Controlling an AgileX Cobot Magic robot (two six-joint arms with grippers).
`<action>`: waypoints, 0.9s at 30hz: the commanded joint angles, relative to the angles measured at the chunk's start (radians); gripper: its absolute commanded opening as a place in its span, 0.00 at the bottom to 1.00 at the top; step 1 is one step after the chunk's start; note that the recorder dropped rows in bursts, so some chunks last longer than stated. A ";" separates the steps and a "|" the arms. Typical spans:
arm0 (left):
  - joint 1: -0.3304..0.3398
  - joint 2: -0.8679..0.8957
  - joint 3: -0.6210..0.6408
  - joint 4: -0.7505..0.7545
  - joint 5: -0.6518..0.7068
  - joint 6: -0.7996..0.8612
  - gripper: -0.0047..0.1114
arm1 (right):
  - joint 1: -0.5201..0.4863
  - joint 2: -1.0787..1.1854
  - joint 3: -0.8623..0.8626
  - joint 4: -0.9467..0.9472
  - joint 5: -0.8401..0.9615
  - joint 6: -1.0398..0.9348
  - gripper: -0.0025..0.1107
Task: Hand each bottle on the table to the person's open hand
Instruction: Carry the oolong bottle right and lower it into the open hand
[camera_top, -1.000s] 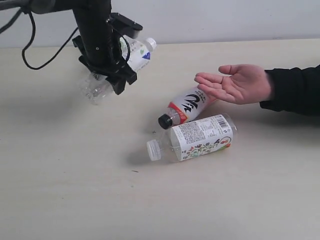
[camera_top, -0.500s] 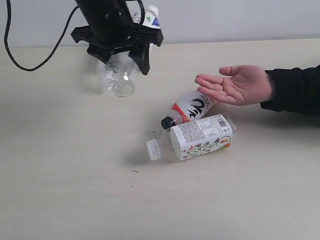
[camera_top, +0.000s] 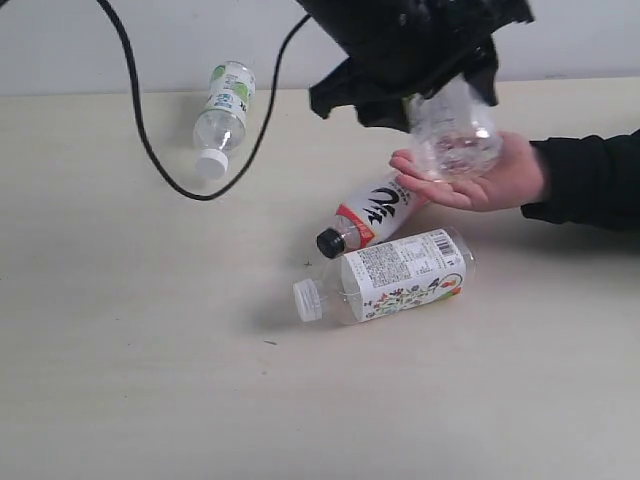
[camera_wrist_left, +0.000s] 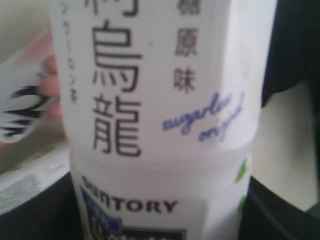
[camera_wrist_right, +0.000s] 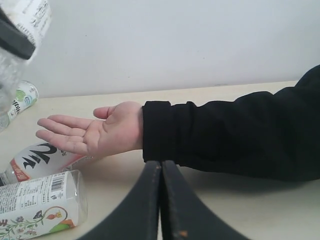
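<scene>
Exterior view: I count four bottles and one hand. The left gripper (camera_top: 440, 100) clamps the white-label bottle (camera_top: 455, 140) over the person's open hand (camera_top: 500, 178). Three lie on the table (camera_top: 150, 350): green-label bottle (camera_top: 222, 115), black-capped bottle (camera_top: 372, 215), floral-label bottle (camera_top: 400, 275). The right gripper (camera_wrist_right: 161, 200) has its jaws pressed together.

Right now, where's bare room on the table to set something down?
On the table, the near strip in front of the floral bottle is bare, as is the left stretch below the green-label bottle. Crowded: around the open hand, with the held bottle and black-capped bottle.
</scene>
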 joint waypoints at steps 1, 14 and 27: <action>-0.020 0.038 -0.005 -0.220 -0.193 0.053 0.04 | -0.005 -0.006 0.005 0.001 -0.005 0.002 0.02; 0.004 0.265 -0.195 -0.530 -0.078 0.261 0.04 | -0.005 -0.006 0.005 0.001 -0.005 0.002 0.02; 0.049 0.307 -0.195 -0.525 -0.009 0.275 0.04 | -0.005 -0.006 0.005 0.001 -0.005 0.002 0.02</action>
